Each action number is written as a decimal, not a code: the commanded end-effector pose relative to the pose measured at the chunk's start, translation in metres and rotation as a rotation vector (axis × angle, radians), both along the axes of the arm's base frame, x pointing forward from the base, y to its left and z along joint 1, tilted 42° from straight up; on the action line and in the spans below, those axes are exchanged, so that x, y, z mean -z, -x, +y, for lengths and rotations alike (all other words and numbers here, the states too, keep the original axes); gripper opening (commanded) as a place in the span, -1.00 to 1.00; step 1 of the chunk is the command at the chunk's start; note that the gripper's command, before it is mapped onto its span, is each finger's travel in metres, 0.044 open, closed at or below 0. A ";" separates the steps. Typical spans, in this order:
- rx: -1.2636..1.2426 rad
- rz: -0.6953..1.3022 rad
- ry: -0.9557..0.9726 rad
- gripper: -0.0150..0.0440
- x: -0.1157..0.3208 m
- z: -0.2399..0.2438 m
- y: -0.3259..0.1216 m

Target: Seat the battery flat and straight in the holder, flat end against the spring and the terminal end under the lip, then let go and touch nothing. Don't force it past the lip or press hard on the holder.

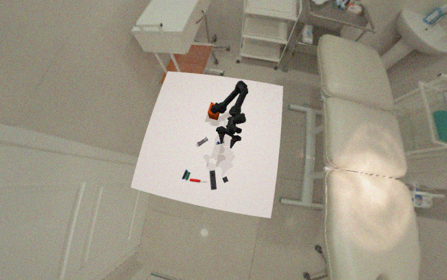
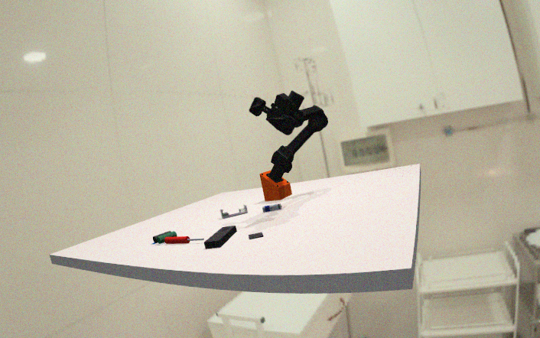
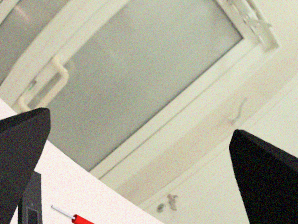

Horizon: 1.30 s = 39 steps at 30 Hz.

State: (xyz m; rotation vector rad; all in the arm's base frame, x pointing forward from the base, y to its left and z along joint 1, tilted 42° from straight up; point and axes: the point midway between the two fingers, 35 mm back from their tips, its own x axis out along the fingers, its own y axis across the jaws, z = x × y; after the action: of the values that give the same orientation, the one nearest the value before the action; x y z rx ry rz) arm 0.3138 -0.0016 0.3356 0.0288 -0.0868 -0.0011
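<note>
The grey holder lies on the table with its two raised ends up and nothing between them. The battery lies on its side on the table beside the holder, apart from it, with a blue end and a grey body. In the top view only a bit of its blue shows, the rest hidden behind a finger. My gripper is open and empty, its fingers wide apart. It is raised high above the table and touches neither the battery nor the holder. The spring and lip are too small to tell apart.
A black block, a small dark square, a red screwdriver and a green cylinder with a dark one beside it lie farther from the orange arm base.
</note>
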 end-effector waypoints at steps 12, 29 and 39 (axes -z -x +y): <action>-0.581 0.519 0.828 0.32 0.154 0.055 -0.024; -1.613 0.306 1.148 0.32 0.249 0.110 0.051; -1.621 0.300 1.147 0.32 0.250 0.110 0.052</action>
State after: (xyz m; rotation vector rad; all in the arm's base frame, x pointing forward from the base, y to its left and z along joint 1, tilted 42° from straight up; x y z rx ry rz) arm 0.2763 0.0970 0.0903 -1.0615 0.3998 1.4670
